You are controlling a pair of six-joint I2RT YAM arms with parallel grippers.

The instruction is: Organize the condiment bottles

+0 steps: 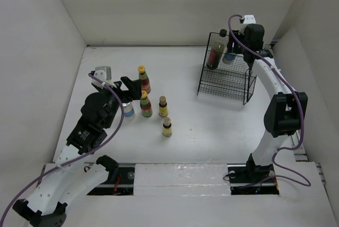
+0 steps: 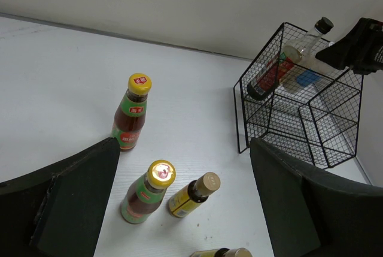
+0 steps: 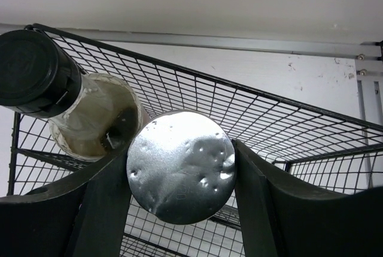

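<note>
Two red-sauce bottles, label writing unreadable; left claw wide, empty; right claw clamps silver-lidded jar.

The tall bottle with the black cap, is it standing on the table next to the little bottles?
No, the tall bottle stands upright inside the black wire basket.

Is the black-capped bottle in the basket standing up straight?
Yes, upright. The black-capped bottle stands upright inside the wire basket, cap poking out.

2 white arms, black joints, purple cables, black jaws
</note>
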